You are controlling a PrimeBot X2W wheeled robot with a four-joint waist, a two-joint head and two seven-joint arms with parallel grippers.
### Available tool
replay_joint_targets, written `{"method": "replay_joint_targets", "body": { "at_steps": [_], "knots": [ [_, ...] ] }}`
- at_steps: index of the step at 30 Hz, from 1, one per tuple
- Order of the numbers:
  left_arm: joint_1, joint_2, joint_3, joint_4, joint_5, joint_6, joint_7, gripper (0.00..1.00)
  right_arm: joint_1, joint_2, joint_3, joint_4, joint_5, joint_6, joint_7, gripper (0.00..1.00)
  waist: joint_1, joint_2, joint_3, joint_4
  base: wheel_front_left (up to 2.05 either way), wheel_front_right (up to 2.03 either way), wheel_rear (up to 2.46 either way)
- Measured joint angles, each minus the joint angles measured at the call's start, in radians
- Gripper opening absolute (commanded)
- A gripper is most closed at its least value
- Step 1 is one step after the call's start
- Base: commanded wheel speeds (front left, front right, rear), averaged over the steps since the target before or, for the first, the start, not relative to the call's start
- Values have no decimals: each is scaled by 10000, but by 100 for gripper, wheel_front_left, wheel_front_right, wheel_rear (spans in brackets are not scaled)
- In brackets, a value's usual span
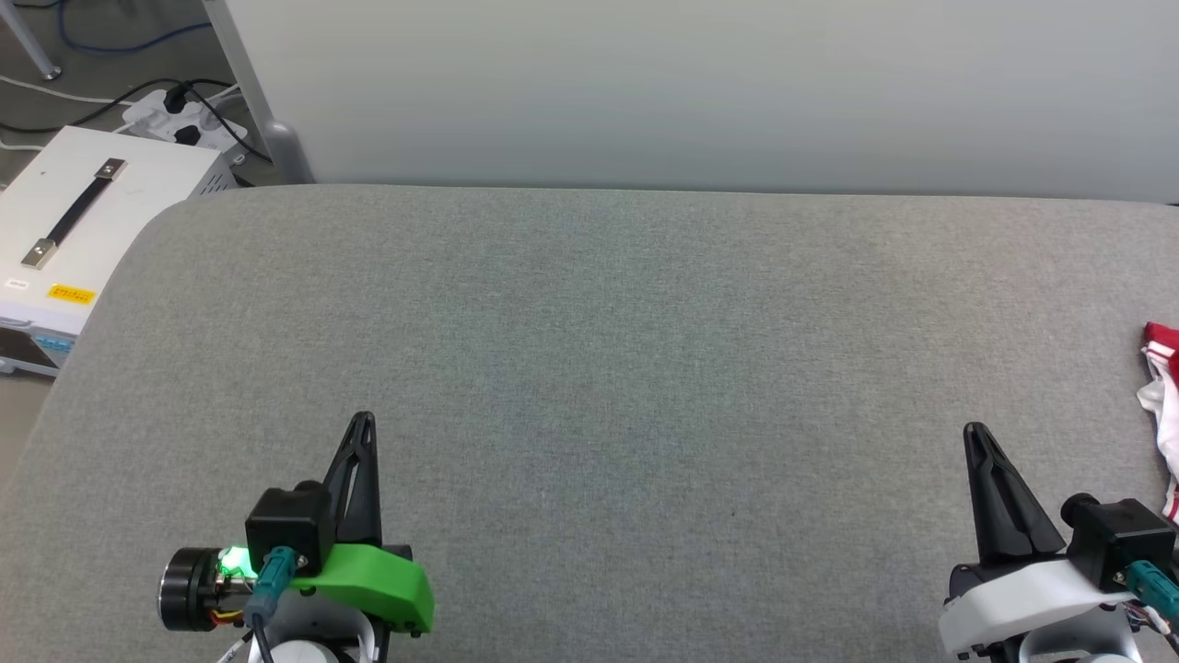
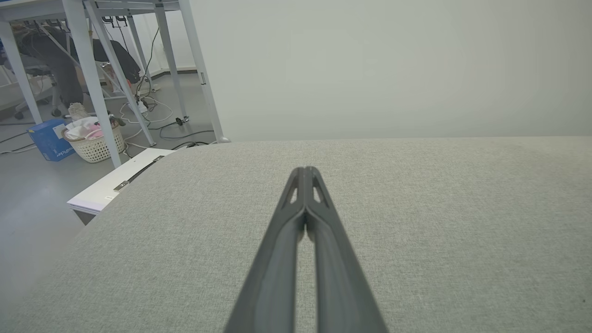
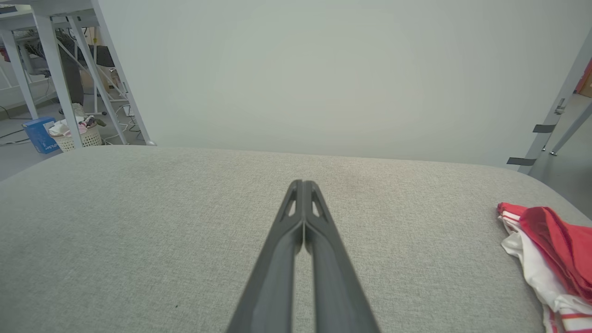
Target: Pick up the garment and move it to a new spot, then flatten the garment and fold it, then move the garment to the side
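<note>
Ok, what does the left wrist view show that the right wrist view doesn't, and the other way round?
Left wrist view, not the right: the white case with a black strap handle beside the table's edge, and the shut left gripper.
Right wrist view, not the left: the garment, bunched red and white at the table's right end, a grey post with black tape, and the shut right gripper.
Both: the grey fabric table, the pale wall, the white basket and the blue box on the floor.

Garment on table, far right, right of right pincer; box on floor, left.
</note>
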Motion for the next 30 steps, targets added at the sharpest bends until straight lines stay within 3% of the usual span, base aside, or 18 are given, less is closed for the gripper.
{"method": "replay_joint_targets", "body": {
  "at_steps": [30],
  "knots": [
    [0, -54, 201, -180, 169, 12, 585, 0, -212, 48, 128, 134, -357, 0, 637, 0, 0, 0, -121, -173, 0, 0, 0]
  ]
}}
